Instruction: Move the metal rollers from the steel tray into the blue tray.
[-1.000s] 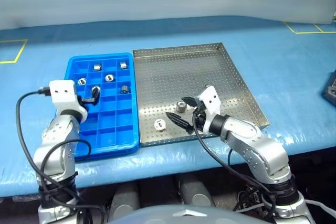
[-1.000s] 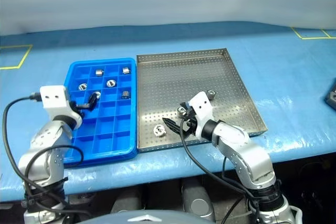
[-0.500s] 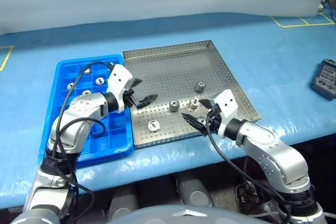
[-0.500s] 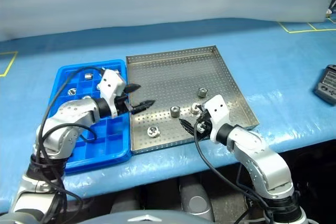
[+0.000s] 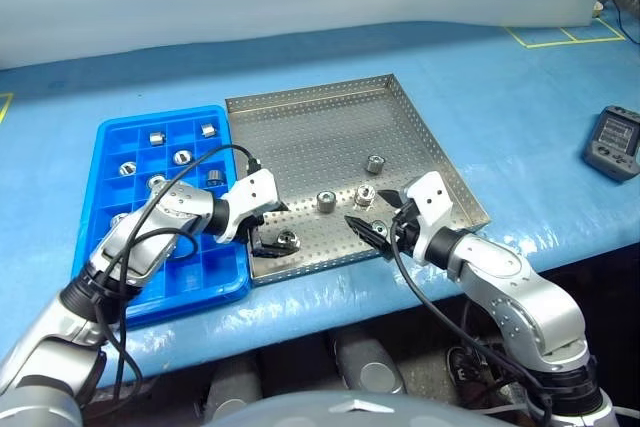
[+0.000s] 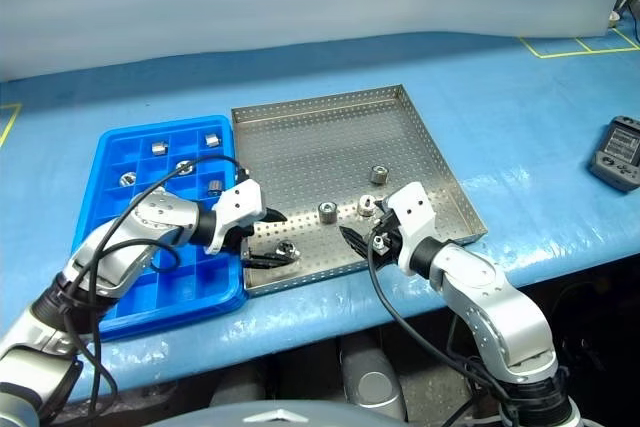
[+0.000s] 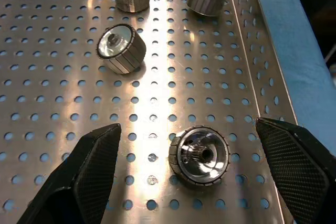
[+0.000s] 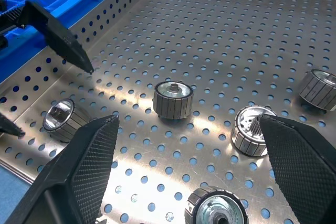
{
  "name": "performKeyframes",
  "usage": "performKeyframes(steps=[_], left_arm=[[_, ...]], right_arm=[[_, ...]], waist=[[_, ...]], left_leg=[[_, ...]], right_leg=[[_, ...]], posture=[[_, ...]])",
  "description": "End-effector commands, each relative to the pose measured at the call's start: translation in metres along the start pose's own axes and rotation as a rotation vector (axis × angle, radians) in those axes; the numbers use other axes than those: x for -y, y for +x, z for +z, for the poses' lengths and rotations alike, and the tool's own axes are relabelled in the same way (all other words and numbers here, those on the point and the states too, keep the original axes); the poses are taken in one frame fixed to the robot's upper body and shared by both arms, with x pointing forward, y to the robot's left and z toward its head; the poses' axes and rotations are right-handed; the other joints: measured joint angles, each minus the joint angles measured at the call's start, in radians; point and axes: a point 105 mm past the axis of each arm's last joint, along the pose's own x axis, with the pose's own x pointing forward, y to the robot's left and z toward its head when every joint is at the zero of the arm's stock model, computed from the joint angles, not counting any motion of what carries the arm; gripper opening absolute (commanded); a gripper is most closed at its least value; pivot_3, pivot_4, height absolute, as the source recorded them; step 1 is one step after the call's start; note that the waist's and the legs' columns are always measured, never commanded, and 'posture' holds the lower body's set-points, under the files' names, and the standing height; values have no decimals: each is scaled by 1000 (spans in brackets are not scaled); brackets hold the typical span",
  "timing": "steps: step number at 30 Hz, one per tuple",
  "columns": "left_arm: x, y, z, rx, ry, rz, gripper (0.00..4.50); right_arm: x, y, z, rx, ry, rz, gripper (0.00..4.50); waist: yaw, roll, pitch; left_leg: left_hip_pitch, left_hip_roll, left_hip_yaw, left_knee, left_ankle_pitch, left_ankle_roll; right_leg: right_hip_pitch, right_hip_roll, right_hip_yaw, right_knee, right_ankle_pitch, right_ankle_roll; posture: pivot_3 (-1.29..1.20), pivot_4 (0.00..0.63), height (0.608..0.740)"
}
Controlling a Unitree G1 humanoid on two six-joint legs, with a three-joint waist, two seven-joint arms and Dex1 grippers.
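Five rollers [image 8: 172, 98] in the steel tray [image 5: 330, 122], and at least six more in the blue tray [image 5: 140, 282], one to a pocket. One steel tray, one blue tray, two grippers.

Rollers: short, shiny metal cylinders, ribbed round the side, with a hole through the middle. Steel tray: square, grey sheet metal punched all over with round holes, with a low raised rim. Blue tray: glossy plastic, split by a grid into small square pockets, touching the steel tray's side. Fingers [image 7: 84, 177]: black, wedge-shaped, with a fine woven texture.

Left gripper [image 7: 186, 127]: spread wide, gripping nothing. Straddles one roller [image 7: 200, 156] near the steel tray's front rim. Sits between the two fingers, clear of both, a little behind the tips. Four more rollers well beyond the tips.

Right gripper [image 8: 188, 121]: likewise wide apart and empty. One roller [image 8: 218, 211] between the fingers, back toward the palm, touching neither. Another [image 8: 253, 129] just beside one fingertip. A third straight ahead, past the tips.
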Motion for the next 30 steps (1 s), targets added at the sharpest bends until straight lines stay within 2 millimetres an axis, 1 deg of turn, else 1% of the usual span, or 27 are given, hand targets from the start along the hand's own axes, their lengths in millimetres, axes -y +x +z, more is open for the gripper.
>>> performKeyframes(steps=[1,8,12,23,30], left_arm=[[-3,-3,1,-57,75,-18,4454],[-9,3,-3,-137,125,-42,4454],[-11,6,-2,-163,150,-72,4454],[-6,17,-7,-281,240,-181,4454],[-7,23,3,-276,258,-193,4454]], right_arm=[[-3,2,11,56,-23,8,4500],[-6,5,10,70,-11,12,4500],[-7,6,9,77,1,8,4500],[-8,7,7,89,12,4,4500],[-7,7,7,93,14,2,4500]], waist=[[1,0,0],[6,0,0],[8,0,0],[8,1,0],[6,1,0]], left_leg=[[0,0,0,0,0,0],[0,0,0,0,0,0],[0,0,0,0,0,0],[0,0,0,0,0,0],[0,0,0,0,0,0]], right_leg=[[0,0,0,0,0,0],[0,0,0,0,0,0],[0,0,0,0,0,0],[0,0,0,0,0,0],[1,0,0,0,0,0]], posture=[[-179,150,740],[-183,150,740],[-188,150,740],[-191,150,740],[-199,150,740]])
